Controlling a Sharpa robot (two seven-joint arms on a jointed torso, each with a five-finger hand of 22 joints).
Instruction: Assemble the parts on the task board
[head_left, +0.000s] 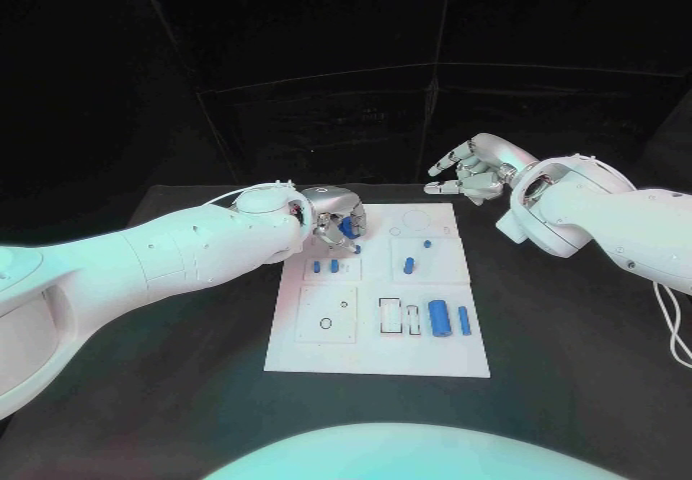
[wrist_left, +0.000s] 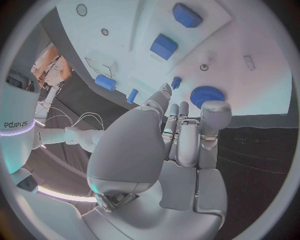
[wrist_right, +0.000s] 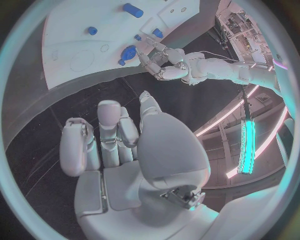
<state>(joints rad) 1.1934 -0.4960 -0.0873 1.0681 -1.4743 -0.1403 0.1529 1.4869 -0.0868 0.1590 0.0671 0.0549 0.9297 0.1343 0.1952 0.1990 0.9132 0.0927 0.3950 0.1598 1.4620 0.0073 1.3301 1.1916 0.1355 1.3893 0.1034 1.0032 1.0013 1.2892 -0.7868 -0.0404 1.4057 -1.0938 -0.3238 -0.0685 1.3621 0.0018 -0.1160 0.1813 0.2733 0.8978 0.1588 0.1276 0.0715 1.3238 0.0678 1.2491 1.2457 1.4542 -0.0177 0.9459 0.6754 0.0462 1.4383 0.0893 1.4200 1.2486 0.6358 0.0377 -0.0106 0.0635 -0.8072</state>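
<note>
Head view is showing the white task board (head_left: 378, 340) lying in the middle of the black counter (head_left: 577, 350), and every place below is being given relative to that board. The left hand (head_left: 335, 222) is hovering over the board's far left corner, its fingers (wrist_left: 215, 120) curling narrowly downward beside a blue gear (wrist_left: 203, 95); whether they are touching or pinching the gear cannot be told. The right hand (head_left: 473, 168) is hanging above the counter just beyond the board's far right corner, its fingers (wrist_right: 106, 117) loosely apart and holding nothing.

Loose blue parts are lying across the board: two small pegs (head_left: 326, 267) near the left hand, a short cylinder (head_left: 410, 266) toward the middle, and a larger block (head_left: 438, 318) with a slimmer bar (head_left: 464, 320) by the near right outlines.

The step in hand is probably the seating or picking of the gear at the far left corner. To do it well, the left hand should be coming straight down over the gear, closing evenly on its rim, and keeping it level so that it is not tipping on its post. The nearby pegs should be left undisturbed, and the right hand should be keeping well apart.
</note>
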